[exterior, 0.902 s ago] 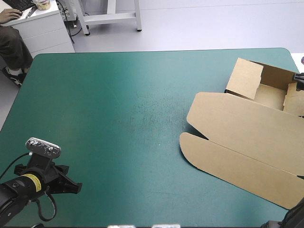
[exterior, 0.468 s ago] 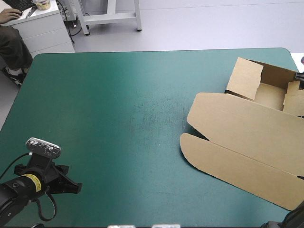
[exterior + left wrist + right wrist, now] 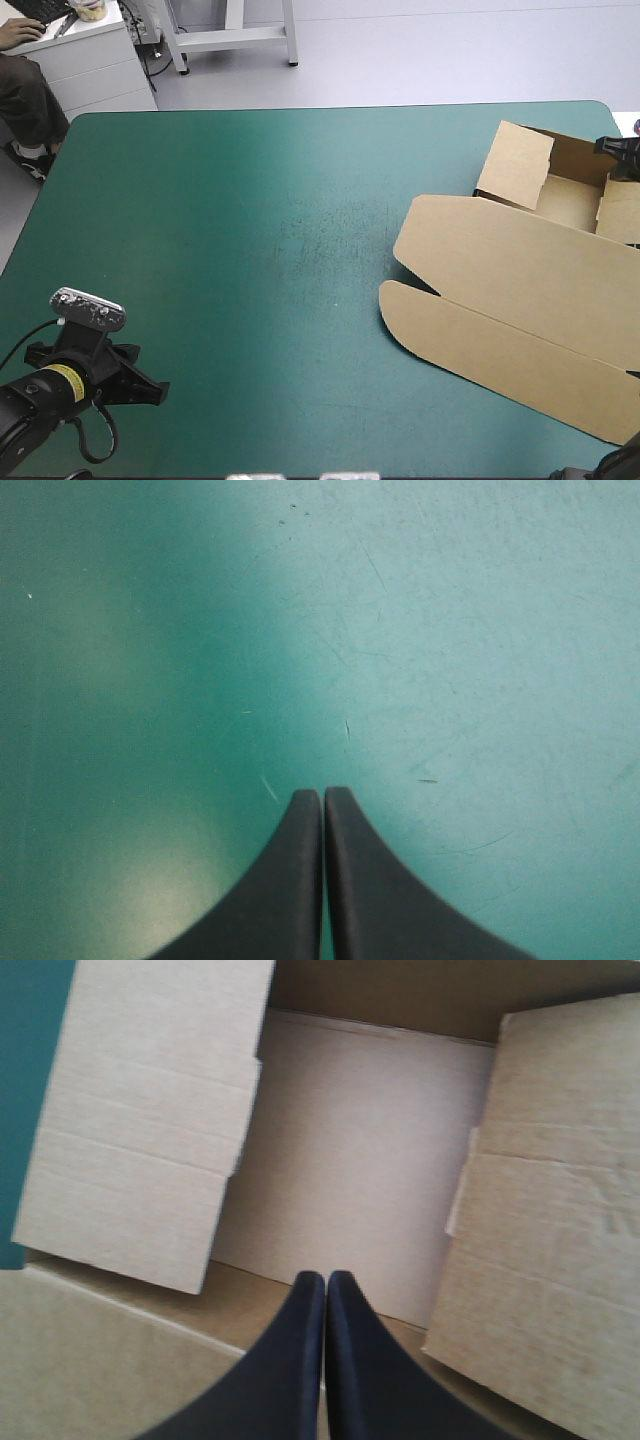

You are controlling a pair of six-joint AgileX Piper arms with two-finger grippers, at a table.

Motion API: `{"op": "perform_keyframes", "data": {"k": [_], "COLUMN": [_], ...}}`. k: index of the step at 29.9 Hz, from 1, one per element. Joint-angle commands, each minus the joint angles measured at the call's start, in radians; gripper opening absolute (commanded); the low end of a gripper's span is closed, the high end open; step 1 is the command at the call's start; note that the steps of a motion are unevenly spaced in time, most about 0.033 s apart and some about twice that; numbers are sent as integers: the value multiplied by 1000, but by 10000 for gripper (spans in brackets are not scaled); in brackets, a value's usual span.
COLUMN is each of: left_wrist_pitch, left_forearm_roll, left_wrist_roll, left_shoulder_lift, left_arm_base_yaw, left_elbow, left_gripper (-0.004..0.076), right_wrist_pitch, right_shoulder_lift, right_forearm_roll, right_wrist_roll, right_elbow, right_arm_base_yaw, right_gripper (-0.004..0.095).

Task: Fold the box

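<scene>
The brown box (image 3: 500, 270) lies at the table's right side, its lid flat toward the front edge and its walls raised at the far end. In the right wrist view two side flaps (image 3: 150, 1120) stand either side of the tray's floor (image 3: 350, 1150). My right gripper (image 3: 324, 1278) is shut with nothing between its fingers, above the tray. In the high view the right gripper (image 3: 614, 150) shows at the tray's far right corner. My left gripper (image 3: 322, 792) is shut and empty over bare teal-green cover, near the table's front left corner (image 3: 158, 393).
The teal-green cover (image 3: 250, 230) stretches bare between the two arms. The box reaches to the table's right edge.
My right gripper has gone from open to shut and shows a little farther in over the tray's far right corner. The right side flap stands slightly more upright. The left arm has barely shifted.
</scene>
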Motion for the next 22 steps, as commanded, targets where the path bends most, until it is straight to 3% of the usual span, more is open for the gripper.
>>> {"op": "perform_keyframes", "data": {"k": [1, 5, 14, 22], "left_wrist_pitch": [-56, -95, -170, -302], "left_forearm_roll": [18, 11, 3, -47], "left_wrist_roll": [-9, -9, -9, -13], "left_shoulder_lift": [0, 0, 0, -9], "left_arm_base_yaw": [-5, -5, -5, -5], "left_elbow": [-24, -24, 37, 191], "left_gripper": [-10, -10, -10, -10], "right_wrist_pitch": [15, -1, -169, -73], "right_shoulder_lift": [-89, -193, -495, -705], "right_forearm_roll": [121, 151, 279, 220], "right_wrist_roll": [-59, -121, -237, -257], "right_elbow": [9, 124, 468, 672], "right_arm_base_yaw": [-5, -5, 22, 121], "right_gripper": [-18, -18, -18, -17]}}
